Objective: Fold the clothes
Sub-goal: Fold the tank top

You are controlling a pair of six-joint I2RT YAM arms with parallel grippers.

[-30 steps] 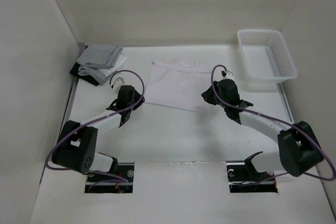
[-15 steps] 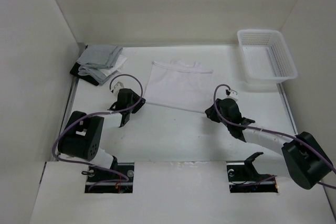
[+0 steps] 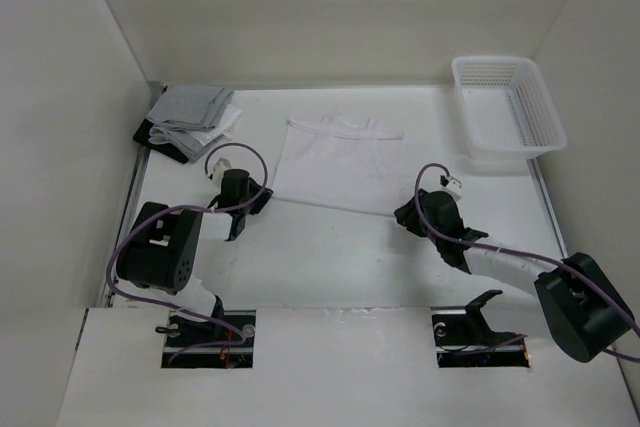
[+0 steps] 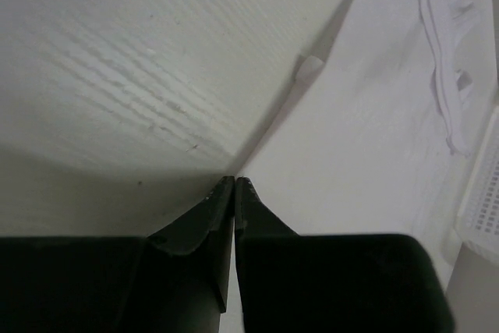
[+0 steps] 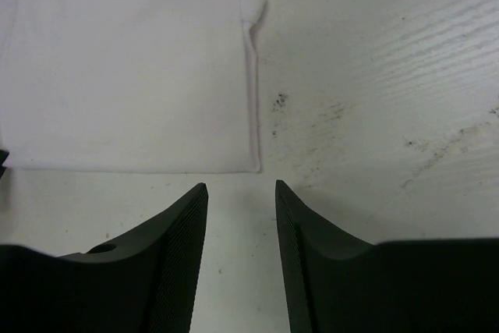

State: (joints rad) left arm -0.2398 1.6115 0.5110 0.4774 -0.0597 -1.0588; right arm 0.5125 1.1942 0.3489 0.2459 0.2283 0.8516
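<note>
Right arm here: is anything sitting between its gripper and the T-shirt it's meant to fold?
Nothing visible. The right gripper, jaws open, faces the white T-shirt's near right corner across a short strip of bare table. The white basket stands off to the far right, out of the path.

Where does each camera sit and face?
Top external: above, behind the bases, facing down at the table; both arms show.
Left wrist: on the left arm, facing the T-shirt edge; left gripper closed on it.
Right wrist: on the right arm, facing the T-shirt corner; right gripper open.
Shared: all show the T-shirt; top and left wrist, the basket.
</note>
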